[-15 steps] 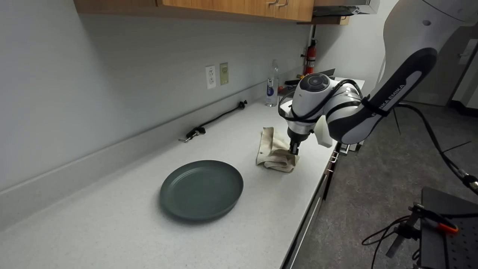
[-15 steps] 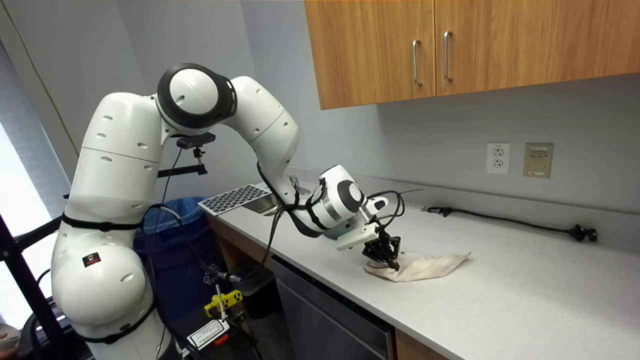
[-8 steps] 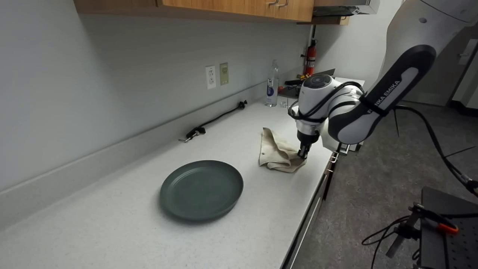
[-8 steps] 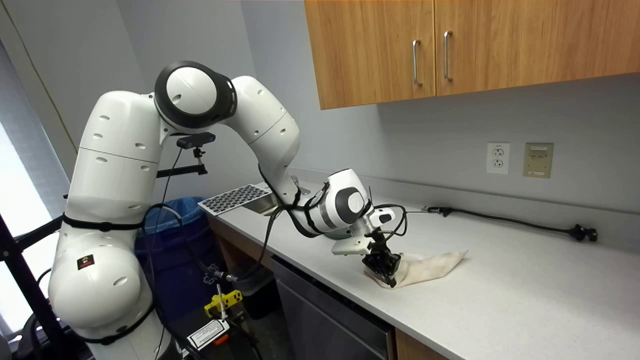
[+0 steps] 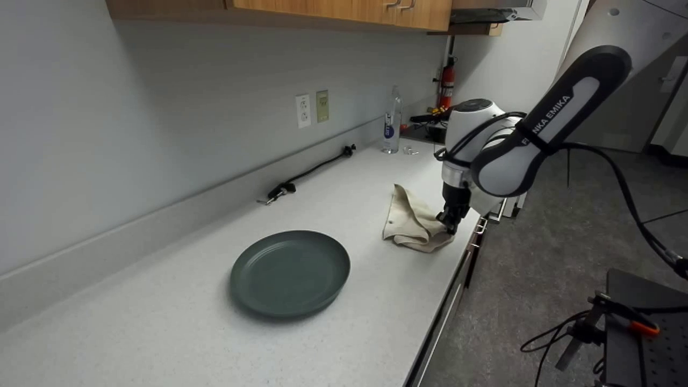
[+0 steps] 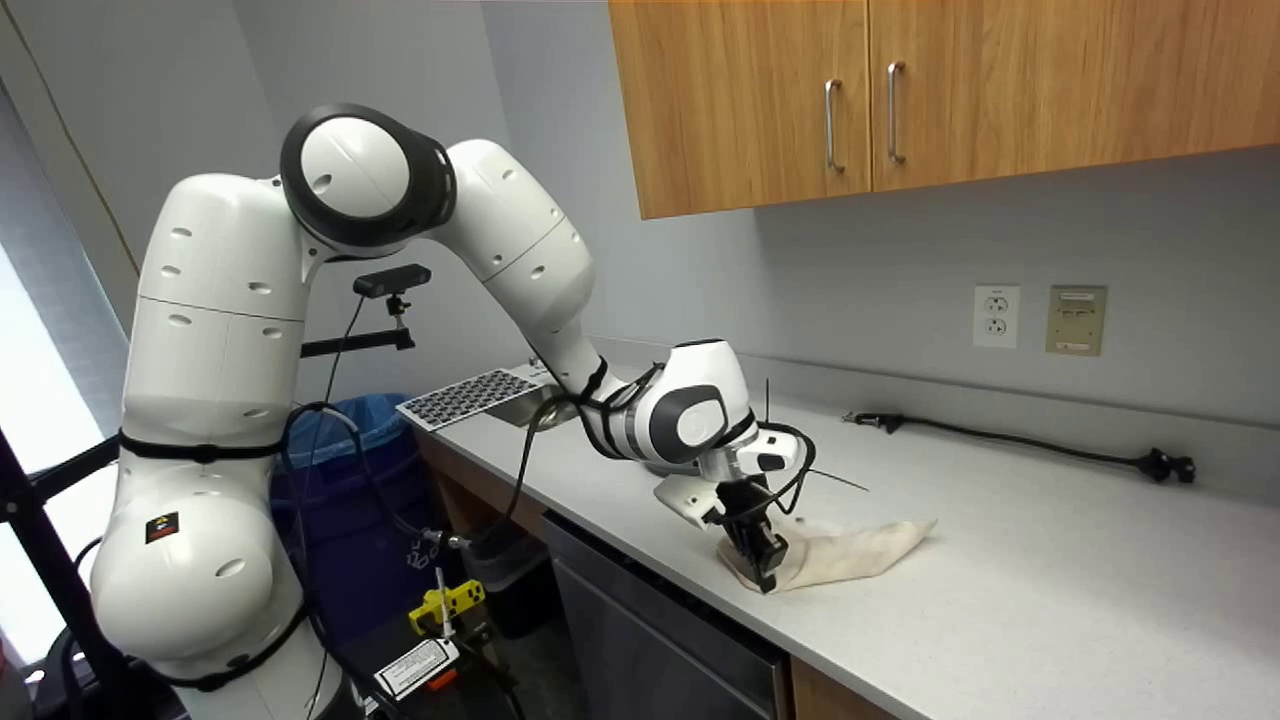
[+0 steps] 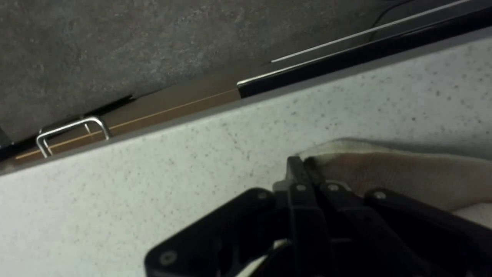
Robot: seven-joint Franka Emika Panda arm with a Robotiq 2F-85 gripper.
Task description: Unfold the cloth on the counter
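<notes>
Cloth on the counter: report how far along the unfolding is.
Done: gripping; the pincer appears shut on the cloth. In hand: its end nearest the front edge of the counter. Left: opening and flattening, most likely, since in both exterior views the cloth lies bunched, not spread flat.

Soft light brightens the counter; the floor is dim. In an exterior view, a white panel glares at the left edge. A blurry shadow edges the plate. In the wrist view, the gripper looks almost black.
</notes>
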